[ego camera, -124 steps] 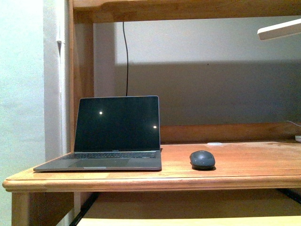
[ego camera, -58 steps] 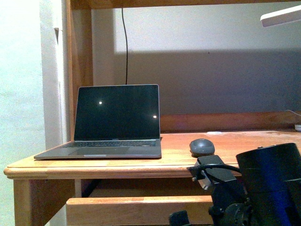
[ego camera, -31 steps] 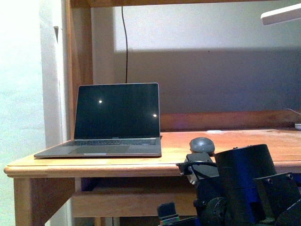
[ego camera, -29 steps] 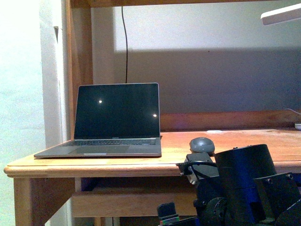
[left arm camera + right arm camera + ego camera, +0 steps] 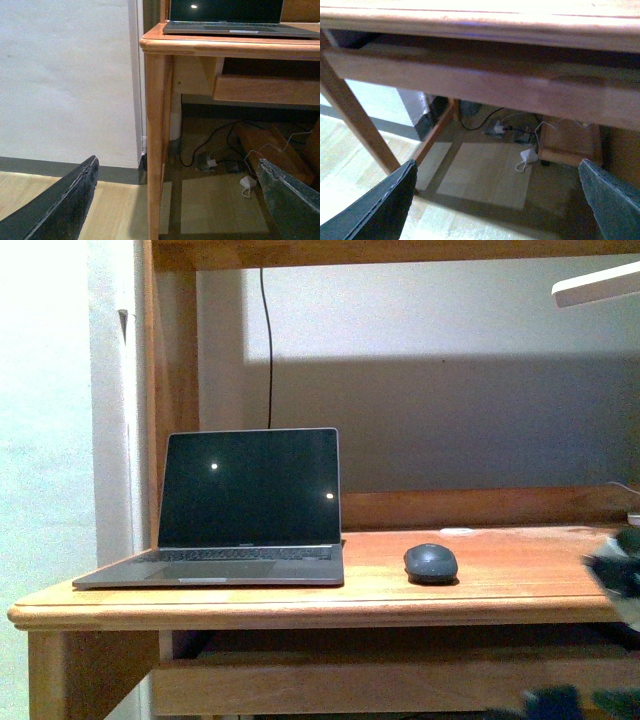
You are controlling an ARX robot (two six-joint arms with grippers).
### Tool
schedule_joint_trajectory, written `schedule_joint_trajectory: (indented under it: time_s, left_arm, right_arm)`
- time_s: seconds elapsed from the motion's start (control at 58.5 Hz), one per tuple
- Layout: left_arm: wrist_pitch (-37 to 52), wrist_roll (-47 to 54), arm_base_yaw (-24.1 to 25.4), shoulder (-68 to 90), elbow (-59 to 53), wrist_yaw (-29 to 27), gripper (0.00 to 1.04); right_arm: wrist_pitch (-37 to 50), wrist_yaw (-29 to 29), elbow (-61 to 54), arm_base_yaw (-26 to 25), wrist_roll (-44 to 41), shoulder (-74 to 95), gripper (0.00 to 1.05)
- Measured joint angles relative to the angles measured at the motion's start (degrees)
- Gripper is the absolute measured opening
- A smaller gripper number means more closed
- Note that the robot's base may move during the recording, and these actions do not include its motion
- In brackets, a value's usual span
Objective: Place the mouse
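We see a wooden surface [image 5: 500, 575] with a rounded front edge, carrying an open laptop [image 5: 235, 510] at its left end, screen dark but for two small glints. The mouse [image 5: 431, 563] sits on the bare wood just right of the laptop, apart from it and touched by nothing. Behind it, near the low back rail, lies a small white disc [image 5: 456, 531]. A black cable [image 5: 269, 350] runs down the grey wall behind the laptop, and a white lamp head [image 5: 597, 285] juts in at upper right. Both our wrist views look under the surface: a wooden leg [image 5: 157, 145], a drawer front [image 5: 470, 87], pale floorboards and tangled cords [image 5: 220, 150]. The left gripper [image 5: 175, 200] and the right gripper [image 5: 495, 197] hang low with jaws spread wide, holding nothing.
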Motion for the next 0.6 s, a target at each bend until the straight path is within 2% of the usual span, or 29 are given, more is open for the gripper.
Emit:
schedule_joint_trajectory:
  time_s: [0.205,0.496,0.513,0.53,0.564,0.598]
  left_arm:
    - [0.0,0.0,0.0,0.0,0.0,0.0,0.97]
    - [0.0,0.0,0.0,0.0,0.0,0.0,0.97]
    - [0.0,0.0,0.0,0.0,0.0,0.0,0.97]
    - [0.0,0.0,0.0,0.0,0.0,0.0,0.97]
    - [0.0,0.0,0.0,0.0,0.0,0.0,0.97]
    - [0.0,0.0,0.0,0.0,0.0,0.0,0.97]
  right_arm:
    - [-10.5,-4.9,-12.0,-5.4,1.5,-24.8,0.97]
    - [-24.6,-9.8,-19.1,-8.8,5.6,-50.9,0.97]
    - [-24.8,-9.4,-19.3,-8.8,5.7,-51.4,0.97]
    - [-24.3,-6.4,-20.0,-8.0,5.3,-52.3,0.95]
    - [-23.3,3.0,-21.8,-5.6,3.7,-54.6,0.89]
    - [-23.7,9.1,-22.9,-4.3,2.1,-56.6,0.84]
